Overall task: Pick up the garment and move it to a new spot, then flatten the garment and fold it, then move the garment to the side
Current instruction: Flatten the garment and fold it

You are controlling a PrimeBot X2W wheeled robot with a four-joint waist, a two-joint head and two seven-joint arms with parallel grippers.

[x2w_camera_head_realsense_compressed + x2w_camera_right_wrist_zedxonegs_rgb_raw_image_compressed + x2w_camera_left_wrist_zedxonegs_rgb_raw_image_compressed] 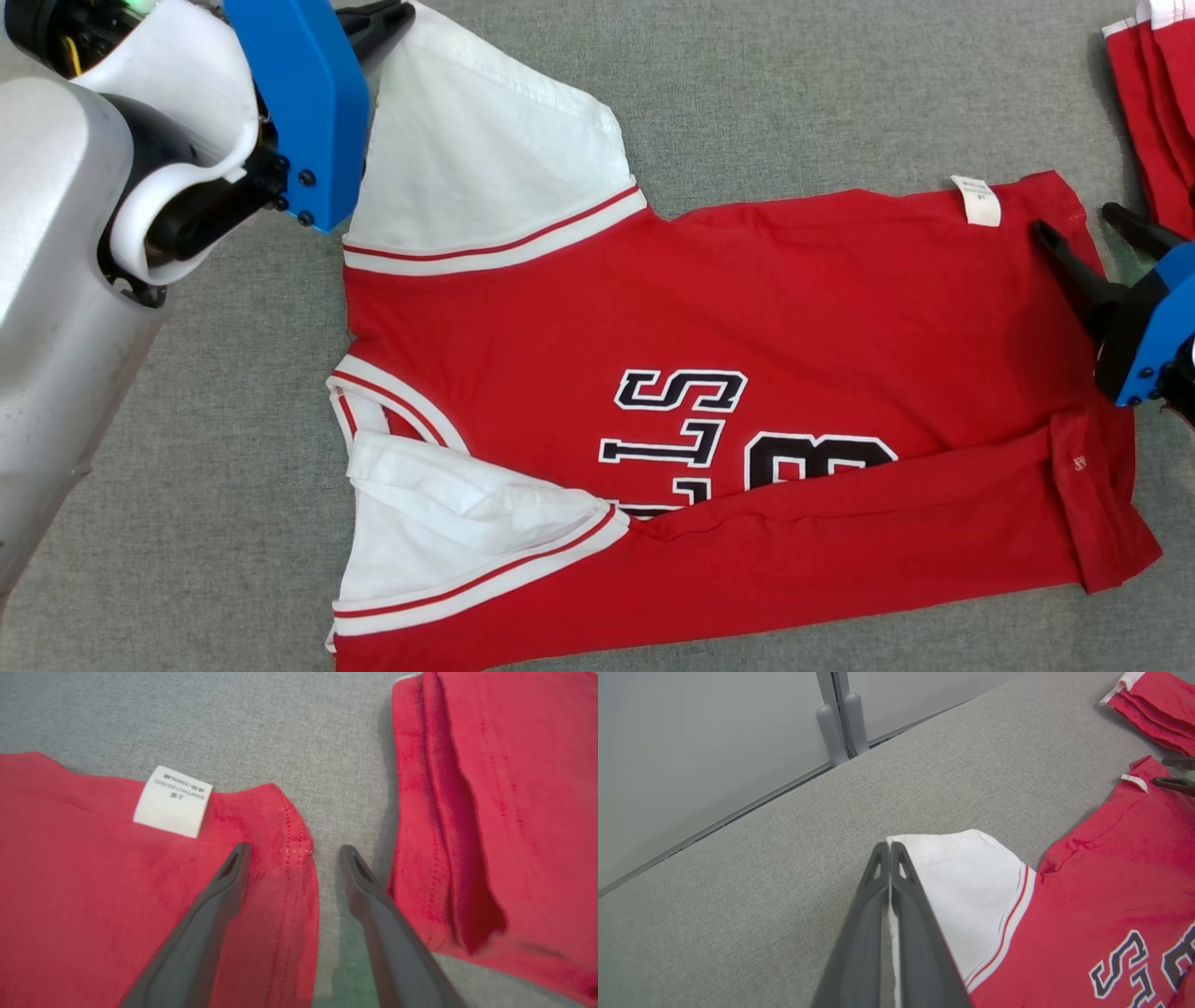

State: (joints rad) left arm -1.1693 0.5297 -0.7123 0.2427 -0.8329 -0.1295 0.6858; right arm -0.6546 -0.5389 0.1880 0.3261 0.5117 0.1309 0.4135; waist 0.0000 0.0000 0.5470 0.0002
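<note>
1. State: the shirt (747,308) is laid flat on the grey table (840,84), collar to the robot's left, hem to its right. The near long edge is already folded over onto the print.
2. The left gripper (378,23) is pressed together on the edge of the far sleeve (485,149). White cloth is seen between the fingers (878,896) in the left wrist view, probably a thin bite; its depth cannot be read.
3. The right gripper (294,851) is spread over the hem corner (285,812) beside the label (173,800), with one finger over red cloth and the other over bare table. Nothing is pinched yet.
4. Risk: the sleeve is lost from the left pinch if it is pulled hard or sideways. The far edge would then be folded from one end only and left skewed.
5. Risk: only the top layer is caught when the right jaws are closed, or the corner is missed altogether. The layers would be pulled apart and the hem bunched.
6. Risk: the second red pile (1153,112) lies just beside the right gripper. It could be snagged or dragged if the outer finger is swung wide.
7. Risk: if the two ends are lifted unevenly, the near fold and the near sleeve (448,532) could be pulled open.
</note>
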